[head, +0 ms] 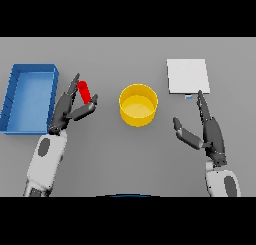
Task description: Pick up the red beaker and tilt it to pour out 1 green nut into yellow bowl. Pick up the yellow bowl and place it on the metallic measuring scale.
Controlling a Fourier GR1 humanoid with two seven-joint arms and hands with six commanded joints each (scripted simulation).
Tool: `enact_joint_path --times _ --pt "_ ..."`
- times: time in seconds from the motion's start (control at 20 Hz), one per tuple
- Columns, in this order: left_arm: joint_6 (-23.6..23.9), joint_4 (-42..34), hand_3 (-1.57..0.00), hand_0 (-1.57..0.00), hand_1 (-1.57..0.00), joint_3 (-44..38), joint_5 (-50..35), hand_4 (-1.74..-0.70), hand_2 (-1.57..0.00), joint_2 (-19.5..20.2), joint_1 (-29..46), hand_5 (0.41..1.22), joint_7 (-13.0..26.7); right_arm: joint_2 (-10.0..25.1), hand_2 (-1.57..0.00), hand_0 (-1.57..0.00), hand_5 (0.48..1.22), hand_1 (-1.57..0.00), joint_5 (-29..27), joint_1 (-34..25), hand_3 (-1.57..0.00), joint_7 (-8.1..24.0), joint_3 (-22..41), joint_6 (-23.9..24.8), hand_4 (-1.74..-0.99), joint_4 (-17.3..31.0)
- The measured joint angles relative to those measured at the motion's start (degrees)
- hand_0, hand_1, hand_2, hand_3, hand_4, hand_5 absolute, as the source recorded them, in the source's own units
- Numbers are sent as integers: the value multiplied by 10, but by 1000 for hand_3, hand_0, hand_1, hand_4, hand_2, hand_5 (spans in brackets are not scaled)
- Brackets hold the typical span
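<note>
1. Left hand (67, 109), fingers (70, 91) and thumb open around one red beaker (85, 91), thumb to its right, not yet gripping it.
2. One red beaker only, slim, leaning with its top toward the upper left, standing on the worktop (125, 154) between the blue tray (27, 96) and the yellow bowl (138, 105).
3. No way to tell what sits inside the beaker; opening not readable from the head view.
4. Right hand (210, 131), fingers straight and spread apart, thumb stretched out toward the left, holding nothing; fingertips pointing up toward the lower edge of the scale (188, 76).
5. One yellow bowl, round, upright, standing on the worktop near the middle, apart from both hands and to the right of the beaker.
6. Bowl interior plain yellow.
7. One metallic measuring scale, a pale square plate at the upper right, with a small bluish tab at its lower edge, just above the right fingertips; bowl well apart from it, to its lower left.
8. One blue tray, rectangular with raised walls, at the far left, just beside the left hand.
9. Two white and grey arms in all, one rising from each lower corner.
</note>
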State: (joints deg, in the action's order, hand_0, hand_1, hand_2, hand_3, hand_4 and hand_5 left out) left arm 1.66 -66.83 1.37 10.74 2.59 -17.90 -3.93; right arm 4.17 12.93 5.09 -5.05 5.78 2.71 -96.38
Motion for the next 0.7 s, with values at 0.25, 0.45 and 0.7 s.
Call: enact_joint_path --times 0.25,0.45,0.7 --pt "1 46 1 1 1 -10 2 -1289 1 4 -37 683 -6 2 1 1 642 1 -6 0 1 -10 -6 0 -1269 3" --pt "-2 93 1 1 1 -20 -2 -1309 1 2 -74 688 -12 -1 1 1 640 1 -3 3 1 0 -2 0 -1269 -3" --pt "1 144 -31 1 -26 -43 -18 -1378 -67 -6 -98 724 -56 2 1 1 642 1 1 -5 1 6 -4 4 -1259 2"
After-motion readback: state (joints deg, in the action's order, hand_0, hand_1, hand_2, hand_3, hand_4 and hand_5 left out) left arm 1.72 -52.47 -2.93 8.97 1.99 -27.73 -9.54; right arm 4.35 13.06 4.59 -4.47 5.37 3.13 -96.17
